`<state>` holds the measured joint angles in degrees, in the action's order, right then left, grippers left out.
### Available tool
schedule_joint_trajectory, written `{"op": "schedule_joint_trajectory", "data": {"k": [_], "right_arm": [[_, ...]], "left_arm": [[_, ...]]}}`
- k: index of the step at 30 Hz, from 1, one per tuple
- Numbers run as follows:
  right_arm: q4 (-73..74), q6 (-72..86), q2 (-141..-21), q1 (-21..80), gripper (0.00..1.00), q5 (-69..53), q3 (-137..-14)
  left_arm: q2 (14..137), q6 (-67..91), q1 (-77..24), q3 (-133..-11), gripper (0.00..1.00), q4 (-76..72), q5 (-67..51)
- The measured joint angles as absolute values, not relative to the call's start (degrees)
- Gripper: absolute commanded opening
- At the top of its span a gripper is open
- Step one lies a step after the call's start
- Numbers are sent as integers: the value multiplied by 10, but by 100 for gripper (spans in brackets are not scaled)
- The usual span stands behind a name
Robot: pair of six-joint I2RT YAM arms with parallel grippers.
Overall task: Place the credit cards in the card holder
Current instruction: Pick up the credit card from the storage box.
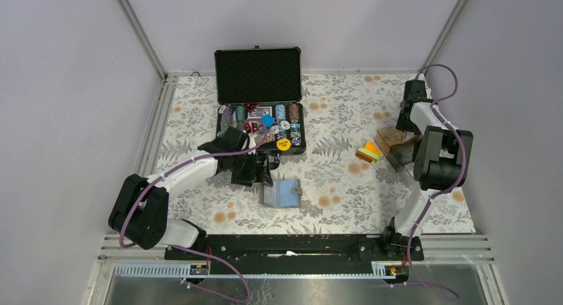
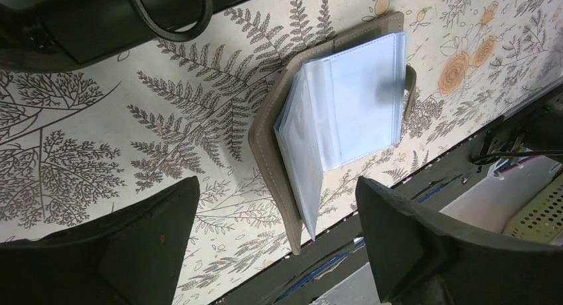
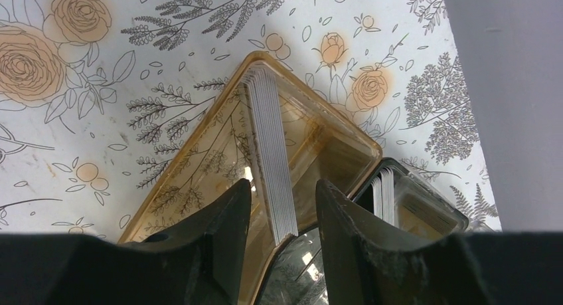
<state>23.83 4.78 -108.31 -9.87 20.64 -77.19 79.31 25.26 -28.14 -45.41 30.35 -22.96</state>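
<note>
The credit cards (image 1: 368,152), orange, yellow and green, lie in a small loose pile on the flowered cloth right of centre. The card holder (image 1: 282,193) lies open near the front, its pale blue sleeves (image 2: 348,96) facing up and its grey cover (image 2: 269,152) underneath. My left gripper (image 1: 255,172) hangs open just behind it; in the left wrist view the holder's near end reaches between the wide-apart fingers (image 2: 279,242) without touching them. My right gripper (image 3: 282,212) straddles a white-edged card stack (image 3: 272,159) standing in the brownish acrylic box (image 3: 199,152), with a gap on each side.
A black chip case (image 1: 259,79) stands open at the back centre with poker chips (image 1: 282,119) inside, and a yellow chip (image 1: 283,144) lies at the front inside it. The acrylic box (image 1: 390,140) sits just right of the credit cards. A second clear box half (image 3: 415,202) adjoins it.
</note>
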Motion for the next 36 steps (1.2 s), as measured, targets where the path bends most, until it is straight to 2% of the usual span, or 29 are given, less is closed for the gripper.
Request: {"op": "schedule_joint_trajectory", "data": {"k": [22,36], "right_arm": [[249,44,-1083,-98,40,234,-784],[250,45,-1083,-98,27,230,-786]], "left_arm": [[793,253,-284,-454,92,303,-234],[793,253,-285,-457,92,304,-234]]}}
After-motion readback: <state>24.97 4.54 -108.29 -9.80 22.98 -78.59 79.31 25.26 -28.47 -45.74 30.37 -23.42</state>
